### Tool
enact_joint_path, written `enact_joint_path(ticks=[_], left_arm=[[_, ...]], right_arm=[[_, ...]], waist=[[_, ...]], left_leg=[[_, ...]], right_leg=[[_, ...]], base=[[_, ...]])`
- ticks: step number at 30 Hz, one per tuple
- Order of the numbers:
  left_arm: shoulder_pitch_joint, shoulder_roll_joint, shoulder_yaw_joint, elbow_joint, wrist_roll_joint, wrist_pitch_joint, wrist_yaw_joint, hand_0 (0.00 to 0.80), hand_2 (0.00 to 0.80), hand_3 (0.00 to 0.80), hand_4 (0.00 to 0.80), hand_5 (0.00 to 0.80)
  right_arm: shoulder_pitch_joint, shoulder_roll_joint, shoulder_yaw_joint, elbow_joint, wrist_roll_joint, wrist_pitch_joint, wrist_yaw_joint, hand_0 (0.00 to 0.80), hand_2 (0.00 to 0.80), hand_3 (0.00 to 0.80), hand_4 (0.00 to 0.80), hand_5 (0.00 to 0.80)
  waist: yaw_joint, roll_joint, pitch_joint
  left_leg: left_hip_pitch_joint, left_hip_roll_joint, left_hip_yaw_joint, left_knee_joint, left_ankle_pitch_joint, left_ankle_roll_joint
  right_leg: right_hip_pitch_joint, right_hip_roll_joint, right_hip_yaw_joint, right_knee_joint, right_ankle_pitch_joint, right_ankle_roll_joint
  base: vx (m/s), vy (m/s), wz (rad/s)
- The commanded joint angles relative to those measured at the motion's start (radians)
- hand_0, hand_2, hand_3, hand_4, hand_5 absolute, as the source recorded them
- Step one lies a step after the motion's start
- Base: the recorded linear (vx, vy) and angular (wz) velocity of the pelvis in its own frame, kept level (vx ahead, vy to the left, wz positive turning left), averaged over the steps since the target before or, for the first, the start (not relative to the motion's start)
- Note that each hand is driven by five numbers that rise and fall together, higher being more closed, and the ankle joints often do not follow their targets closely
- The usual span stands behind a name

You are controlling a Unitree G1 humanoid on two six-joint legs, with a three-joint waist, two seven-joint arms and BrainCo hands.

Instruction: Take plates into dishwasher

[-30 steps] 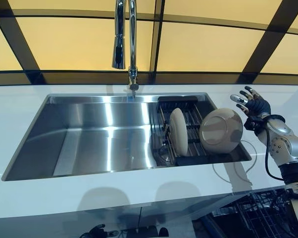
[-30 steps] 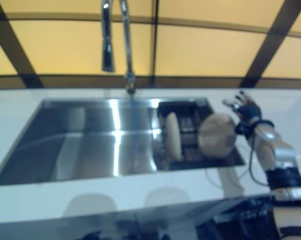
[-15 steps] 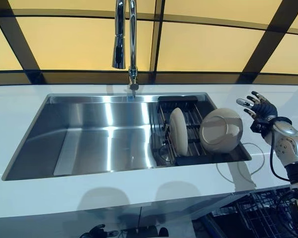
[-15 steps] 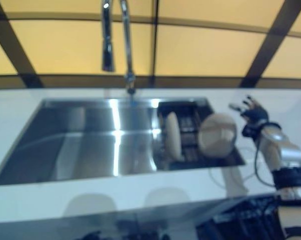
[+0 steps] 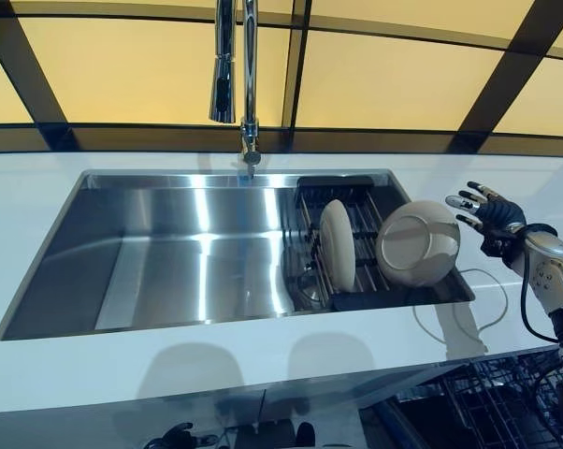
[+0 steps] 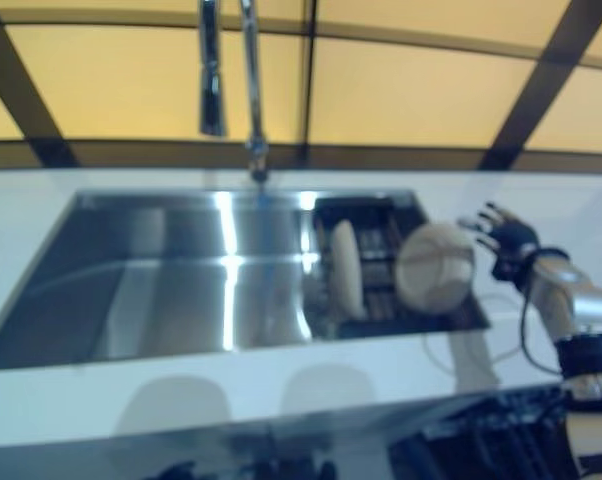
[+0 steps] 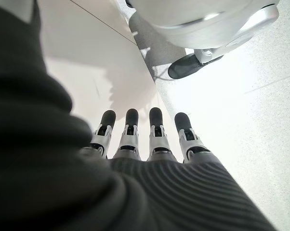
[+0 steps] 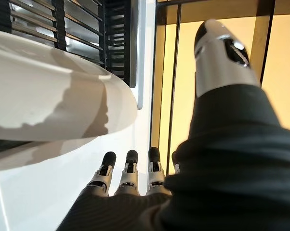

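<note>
Two cream plates stand in a black dish rack [image 5: 352, 201] at the right end of the steel sink [image 5: 169, 248]. One plate [image 5: 336, 245] stands on edge in the rack's middle. The other plate [image 5: 417, 243] leans at the rack's right side, its underside towards me. My right hand [image 5: 490, 213] hovers open just right of that plate, fingers spread towards its rim without touching. In the right wrist view the plate [image 8: 48, 96] lies past the straight fingers [image 8: 128, 171]. My left hand [image 7: 150, 139] hangs open, low below the counter.
A tall chrome tap [image 5: 239, 75] rises behind the sink. White counter [image 5: 263, 351] runs all round it. Below the counter's front edge at the right shows a dark wire dishwasher rack [image 5: 487, 402]. Yellow panels with dark frames back the counter.
My right hand has drifted a little right and lower beside the leaning plate, staying open. The whole view has shifted slightly. The plates have not moved.
</note>
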State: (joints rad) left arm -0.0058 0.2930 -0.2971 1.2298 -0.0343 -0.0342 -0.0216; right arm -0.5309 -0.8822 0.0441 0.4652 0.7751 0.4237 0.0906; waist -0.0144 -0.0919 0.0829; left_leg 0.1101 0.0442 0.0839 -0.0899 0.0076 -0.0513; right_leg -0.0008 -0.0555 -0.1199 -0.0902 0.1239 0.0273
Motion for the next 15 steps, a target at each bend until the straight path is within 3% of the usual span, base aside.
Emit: enact_joint_path(ticks=[1,15], left_arm=[[-0.044,0.032,-0.031,0.039,-0.006,-0.024,-0.005,0.0,0.0,0.0,0.0,0.0],[-0.041,0.033,-0.033,0.049,-0.005,-0.036,-0.007,0.0,0.0,0.0,0.0,0.0]], right_arm=[[-0.082,-0.033,0.0,0.036,0.006,-0.011,0.039,0.0,0.0,0.0,0.0,0.0],[-0.08,-0.03,0.003,0.093,0.018,0.018,0.068,0.0,0.0,0.0,0.0,0.0]], waist=[[-0.001,-0.033,-0.024],[0.003,-0.033,-0.027]], left_leg=[[-0.024,-0.037,0.021,0.003,-0.014,0.049],[-0.022,-0.039,0.019,0.003,-0.014,0.046]], right_leg=[[0.065,-0.031,0.008,0.038,-0.066,0.051],[0.071,-0.027,0.003,0.034,-0.069,0.047]], base=[[0.0,0.0,0.0],[0.0,0.0,0.0]])
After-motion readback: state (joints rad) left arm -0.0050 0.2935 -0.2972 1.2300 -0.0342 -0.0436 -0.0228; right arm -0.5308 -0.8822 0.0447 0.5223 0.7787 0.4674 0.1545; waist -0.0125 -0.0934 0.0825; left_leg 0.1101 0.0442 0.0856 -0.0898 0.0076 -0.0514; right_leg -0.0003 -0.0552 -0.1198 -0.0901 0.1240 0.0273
